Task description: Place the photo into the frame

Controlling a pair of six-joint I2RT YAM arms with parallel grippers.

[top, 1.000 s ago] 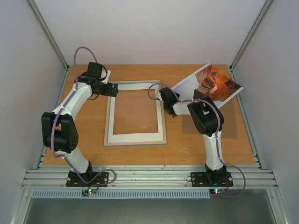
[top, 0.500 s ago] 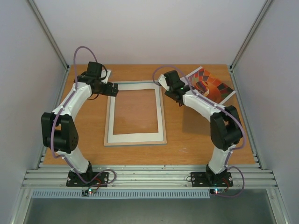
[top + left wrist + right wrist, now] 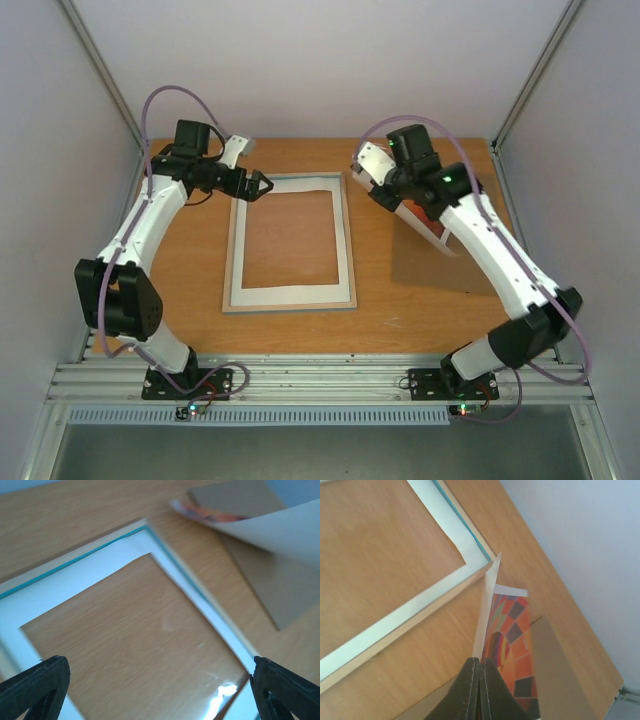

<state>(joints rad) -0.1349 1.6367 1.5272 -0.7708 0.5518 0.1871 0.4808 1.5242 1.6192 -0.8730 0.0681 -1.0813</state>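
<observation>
**Top view.** Large rectangular frame [image 3: 350, 250] with thin turquoise front edges and a clear pane lies flat at the centre of the wooden desk [image 3: 200, 290], long axis near-to-far. Plain white card mat [image 3: 290, 293] w/ rectangular window sits inside it. Left gripper [image 3: 258, 186] hovers at the frame's far-left corner, jaws apart, nothing btwn them. Right gripper [image 3: 388, 197] is raised just right of the frame's far-right corner, jaws together, clamped on the paper photo [image 3: 428, 225] of an orange/red/yellow hot-air balloon. The photo hangs tilted under the right arm, outside the frame, to its right.

**Left wrist view.** Jaws stand wide apart at both lower corners of the view. Frame corner, mat and pane lie below, w/ a glare spot on the pane. The photo's curled white back shows upper right, w/ a strip of colour at its edge. Flat brown backing board [image 3: 270, 590] lies on the desk under the photo, right of the frame.

**Right wrist view.** Jaws are pressed together on the photo's edge, print side facing right. The photo's far tip is near the frame's corner; contact cannot be told. The board lies below the photo.
</observation>
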